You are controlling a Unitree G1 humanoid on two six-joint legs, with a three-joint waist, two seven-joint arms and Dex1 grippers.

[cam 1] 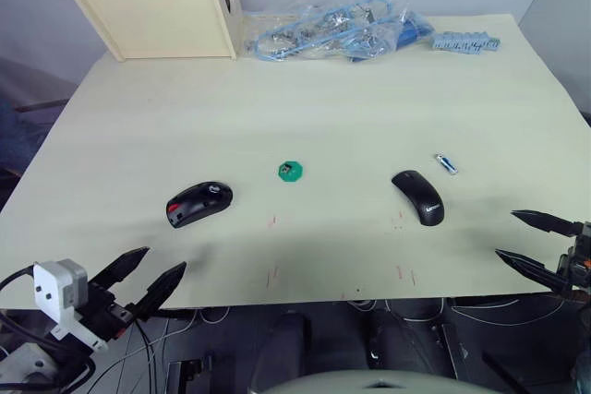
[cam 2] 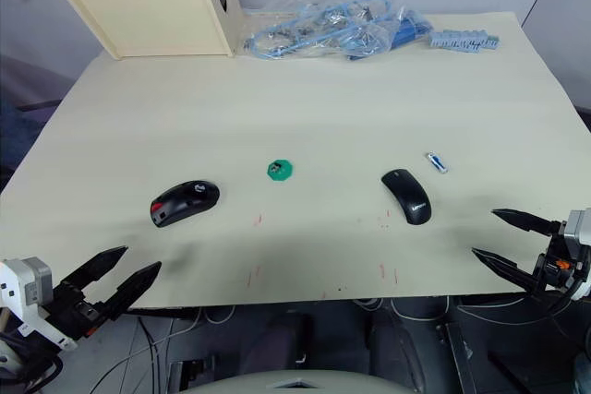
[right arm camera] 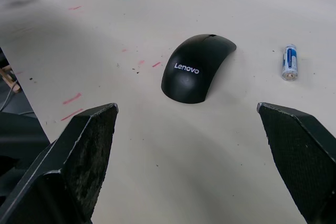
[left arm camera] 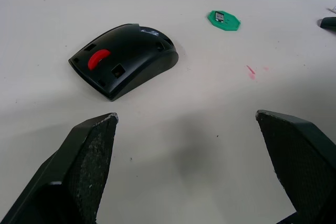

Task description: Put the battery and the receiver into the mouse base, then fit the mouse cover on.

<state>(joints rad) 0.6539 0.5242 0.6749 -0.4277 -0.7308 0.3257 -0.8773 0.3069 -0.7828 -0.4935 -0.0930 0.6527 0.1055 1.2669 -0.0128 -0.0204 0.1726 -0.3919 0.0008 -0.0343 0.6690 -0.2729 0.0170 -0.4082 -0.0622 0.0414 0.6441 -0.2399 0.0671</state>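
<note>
Battery (cam 1: 447,164) is not yet picked up; both pincers (cam 1: 143,281) (cam 1: 536,244) are held open, empty. It should be grabbed first.

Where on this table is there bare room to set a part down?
Bare patches: between the mouse base and the mouse cover, nearer than the green disc; and the wide middle band behind them. Crowded: the far edge, with wooden trays and bagged blue cables.

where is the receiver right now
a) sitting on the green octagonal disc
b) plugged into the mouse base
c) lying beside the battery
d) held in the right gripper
a: the small dark receiver rests on top of the green octagonal disc, apart from the mouse base and far from the battery; the right gripper is open and holds nothing.
</note>
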